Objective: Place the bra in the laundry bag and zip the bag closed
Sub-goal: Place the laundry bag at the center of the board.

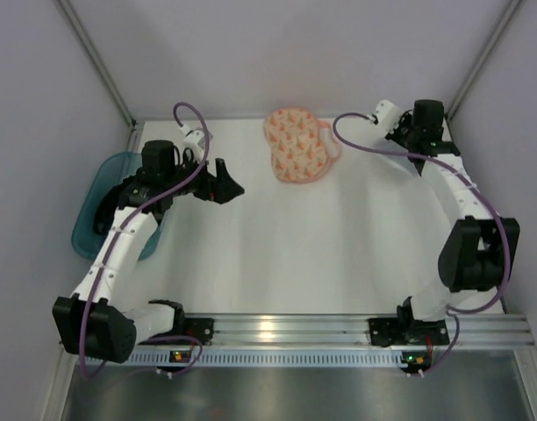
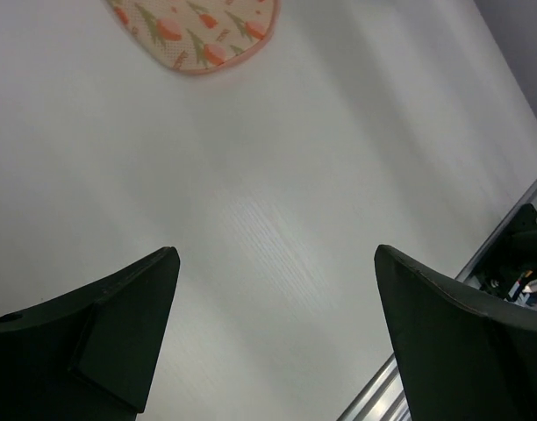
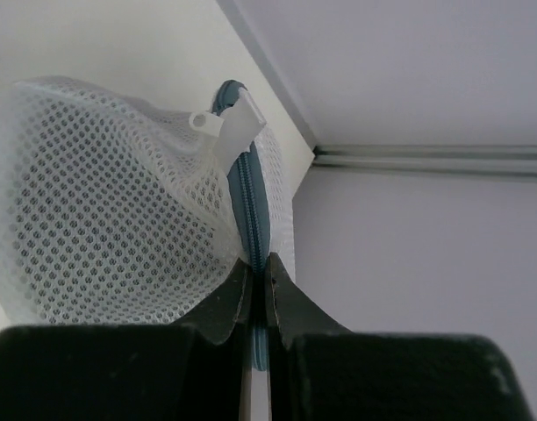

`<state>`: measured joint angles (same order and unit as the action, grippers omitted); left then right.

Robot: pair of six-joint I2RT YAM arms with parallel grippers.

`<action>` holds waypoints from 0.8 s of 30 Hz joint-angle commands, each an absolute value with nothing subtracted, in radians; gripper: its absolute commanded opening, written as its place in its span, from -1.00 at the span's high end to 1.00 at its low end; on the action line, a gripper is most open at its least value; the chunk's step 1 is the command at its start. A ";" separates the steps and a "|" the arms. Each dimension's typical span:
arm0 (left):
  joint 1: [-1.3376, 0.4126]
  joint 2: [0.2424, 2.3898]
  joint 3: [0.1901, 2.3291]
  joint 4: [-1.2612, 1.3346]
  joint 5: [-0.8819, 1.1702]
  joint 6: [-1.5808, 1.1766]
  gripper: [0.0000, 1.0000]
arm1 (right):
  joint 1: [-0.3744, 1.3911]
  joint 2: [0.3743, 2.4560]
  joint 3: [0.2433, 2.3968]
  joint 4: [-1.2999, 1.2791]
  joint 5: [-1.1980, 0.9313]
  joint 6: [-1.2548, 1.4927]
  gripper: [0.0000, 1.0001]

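The bra, cream-peach with orange print and pink edging, lies flat at the back middle of the table; its edge (image 2: 198, 31) shows at the top of the left wrist view. The bra is in view. My left gripper (image 1: 225, 180) hangs to the left of the bra, apart from it. It is open (image 2: 275, 254) with only bare table between its fingers. My right gripper (image 3: 258, 267) is shut on the blue-grey zip (image 3: 251, 210) of the white mesh laundry bag at the back right corner, under the wrist (image 1: 425, 123).
A teal bin (image 1: 93, 215) sits at the left table edge under my left arm. Grey walls close in the back and sides. The metal rail (image 1: 339, 329) runs along the near edge with both arm bases on it.
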<state>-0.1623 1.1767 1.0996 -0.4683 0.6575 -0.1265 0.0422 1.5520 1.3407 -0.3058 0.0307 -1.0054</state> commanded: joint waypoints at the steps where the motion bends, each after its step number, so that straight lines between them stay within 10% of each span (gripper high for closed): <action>1: -0.158 1.177 1.132 -0.477 0.548 -0.101 -0.98 | 0.012 1.675 1.431 -0.021 0.110 -1.156 1.00; 9: -0.158 1.189 1.081 -0.414 0.488 -0.071 -0.98 | 0.012 2.006 1.482 0.235 0.279 -1.321 0.99; 14: -0.172 1.272 1.106 -0.419 0.566 0.082 -0.98 | 0.018 2.028 1.529 0.077 0.255 -1.155 0.22; 24: -0.451 1.731 1.512 -0.407 0.293 0.227 -0.43 | 0.023 1.766 1.606 -0.309 0.068 -0.763 -0.55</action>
<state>-0.4057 1.6142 1.3712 -0.4644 0.3687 0.1848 0.0185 1.9182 1.5242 -0.1940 0.1509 -0.9432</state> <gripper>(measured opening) 0.731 0.755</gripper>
